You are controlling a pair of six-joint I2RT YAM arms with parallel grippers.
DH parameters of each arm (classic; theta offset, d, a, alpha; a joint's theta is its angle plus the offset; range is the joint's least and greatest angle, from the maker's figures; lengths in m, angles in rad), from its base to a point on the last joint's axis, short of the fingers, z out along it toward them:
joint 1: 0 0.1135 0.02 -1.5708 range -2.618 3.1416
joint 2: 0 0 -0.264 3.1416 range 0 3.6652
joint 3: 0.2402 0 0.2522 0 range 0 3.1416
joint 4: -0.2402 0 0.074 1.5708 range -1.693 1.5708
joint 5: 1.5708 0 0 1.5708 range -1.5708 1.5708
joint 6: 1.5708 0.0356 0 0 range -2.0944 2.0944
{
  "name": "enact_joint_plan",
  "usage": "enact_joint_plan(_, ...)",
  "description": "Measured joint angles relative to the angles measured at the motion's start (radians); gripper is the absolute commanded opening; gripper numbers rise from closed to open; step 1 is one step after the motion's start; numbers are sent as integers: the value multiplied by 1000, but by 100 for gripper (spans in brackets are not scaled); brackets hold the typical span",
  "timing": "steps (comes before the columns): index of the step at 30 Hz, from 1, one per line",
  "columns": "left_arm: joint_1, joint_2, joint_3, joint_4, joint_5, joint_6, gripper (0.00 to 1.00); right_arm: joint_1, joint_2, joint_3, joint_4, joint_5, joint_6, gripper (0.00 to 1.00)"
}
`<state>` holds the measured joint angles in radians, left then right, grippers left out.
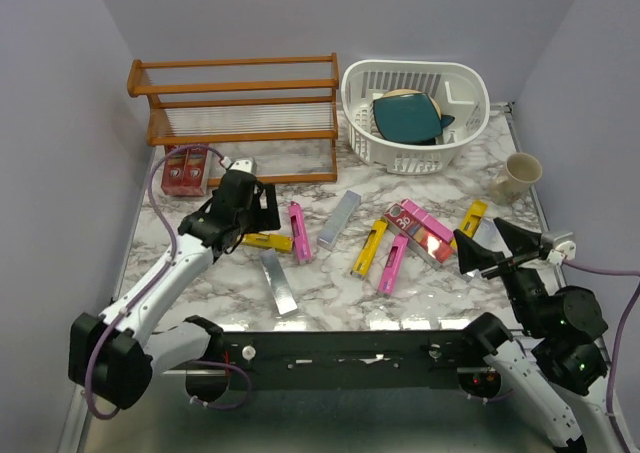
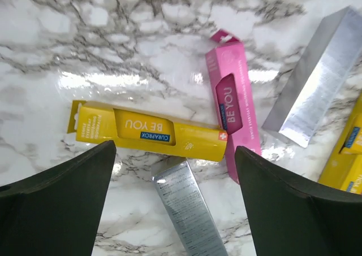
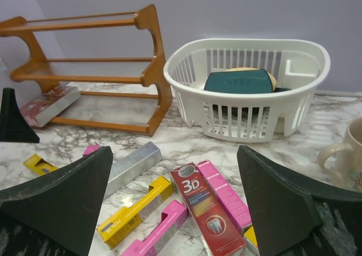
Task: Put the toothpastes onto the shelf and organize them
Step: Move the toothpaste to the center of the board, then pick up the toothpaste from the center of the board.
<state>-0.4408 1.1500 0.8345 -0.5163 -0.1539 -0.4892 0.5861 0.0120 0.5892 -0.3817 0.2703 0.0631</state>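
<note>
Several toothpastes lie loose on the marble table. My left gripper point(image 1: 262, 208) point(image 2: 175, 148) hangs open over a yellow carton point(image 2: 150, 130) point(image 1: 268, 241), holding nothing. A silver carton point(image 2: 189, 208) lies below its fingers and a pink one point(image 2: 235, 106) to the right. My right gripper point(image 1: 485, 241) point(image 3: 175, 150) is open and empty near a red carton point(image 3: 206, 213) point(image 1: 420, 235), a pink one point(image 3: 223, 194) and a yellow one point(image 3: 136, 211). The wooden shelf point(image 1: 240, 103) point(image 3: 85, 75) stands at the back left. Red cartons point(image 1: 185, 170) rest on its bottom tier at the left end.
A white slotted basket point(image 1: 460, 83) point(image 3: 249, 120) with a teal item inside stands right of the shelf. A cream mug point(image 1: 515, 178) point(image 3: 345, 151) sits at the far right. More cartons point(image 1: 338, 220) lie mid-table.
</note>
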Motion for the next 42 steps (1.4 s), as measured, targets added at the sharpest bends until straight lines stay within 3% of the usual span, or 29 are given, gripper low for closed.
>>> enact_joint_plan(4,0,-128,21,0,-52,35,99,0,69,117,-45,-56,4,100)
enact_joint_plan(9,0,-315,20,-2,-133,115,99,0,396,282,-89,-92,30,100)
enact_joint_plan(20,0,-780,-144,83,-269,211,99,0,874,334,-152,-103,66,100)
enact_joint_plan(34,0,-861,-187,106,-268,224,99,-93,1398,457,-138,-80,35,98)
enact_joint_plan(42,0,-861,-190,111,-261,225,99,-175,1588,478,-122,-202,-13,82)
